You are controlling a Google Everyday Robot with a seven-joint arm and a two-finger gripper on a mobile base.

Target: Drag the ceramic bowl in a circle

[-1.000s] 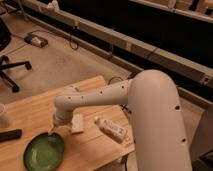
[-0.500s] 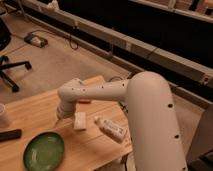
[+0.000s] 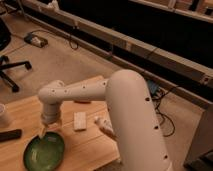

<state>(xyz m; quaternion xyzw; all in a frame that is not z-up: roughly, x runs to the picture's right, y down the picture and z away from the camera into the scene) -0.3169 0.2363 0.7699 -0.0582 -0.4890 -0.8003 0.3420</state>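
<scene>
The ceramic bowl (image 3: 44, 152) is round, shallow and glossy green, and sits on the wooden table (image 3: 20, 107) near its front edge. My gripper (image 3: 43, 131) hangs from the white arm (image 3: 75, 92) and points down at the bowl's far rim, touching it or just above it. The arm's large white body fills the lower middle of the view.
A small white rectangular block (image 3: 79, 120) lies right of the gripper. A white bottle (image 3: 103, 126) lies to the right of it, partly behind the arm. A black object (image 3: 10, 135) and a white cup (image 3: 2, 114) are at the table's left. An office chair (image 3: 7, 60) stands on the floor behind.
The arm's wrist has swung to the left and the gripper has shifted a little at the bowl's far rim. The bowl has stayed in place.
</scene>
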